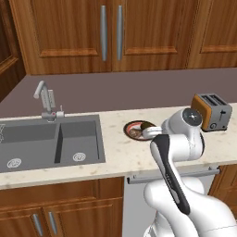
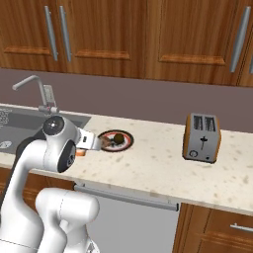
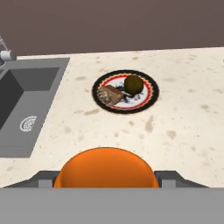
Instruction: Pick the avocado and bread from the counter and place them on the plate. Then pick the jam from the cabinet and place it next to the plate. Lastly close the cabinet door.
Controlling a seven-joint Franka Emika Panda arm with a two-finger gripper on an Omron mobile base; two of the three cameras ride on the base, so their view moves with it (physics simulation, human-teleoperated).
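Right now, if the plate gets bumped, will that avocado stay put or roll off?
The avocado looks like a smooth ball, so it would probably roll easily. The plate seems flat with a low rim, so little would stop it. The bread lying beside it may block one side.

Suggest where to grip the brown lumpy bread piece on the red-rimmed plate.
Probably from above, jaws across the brown lumpy bread's short width: it lies flat on the red-rimmed round plate, and the dark green avocado ball crowds one end.
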